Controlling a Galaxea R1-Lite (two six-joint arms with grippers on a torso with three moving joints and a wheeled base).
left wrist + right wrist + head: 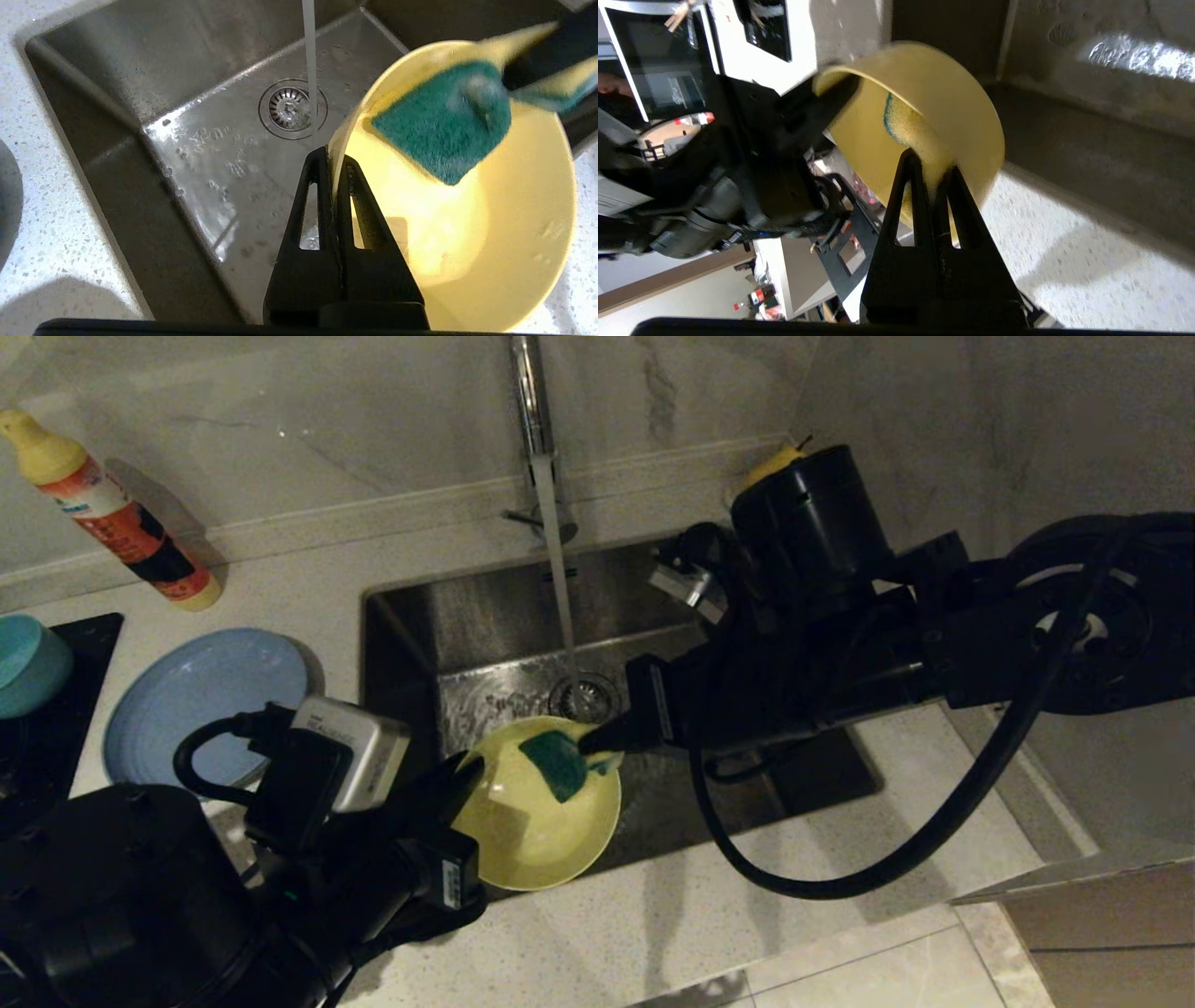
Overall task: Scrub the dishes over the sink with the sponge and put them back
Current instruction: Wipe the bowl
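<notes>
Nearest the robot, the left gripper reaches in from the lower left with its jaws pinching the left rim of the yellow bowl. The bowl tilts on edge over the front lip of the sink, its hollow facing up and toward the right arm. Much of the left arm hides the table beneath it.

The right gripper comes in from the right, jaws pressed onto one sponge. The green face shows in the head view and the sponge lies against the inside of the bowl near its upper rim. In the right wrist view only a yellow edge with a thin green line shows, blurred, between the jaw tips and the bowl wall.

Left of the sink, one light-blue plate lies flat on the table, its near edge covered by the left arm. Further left, one teal bowl is cut off by the picture's edge and sits on a dark surface.

In the sink, water runs from the tap onto the drain; the tap's top is out of frame. One bottle stands near the back wall. A yellow pear peeks out behind the right arm, mostly hidden.
</notes>
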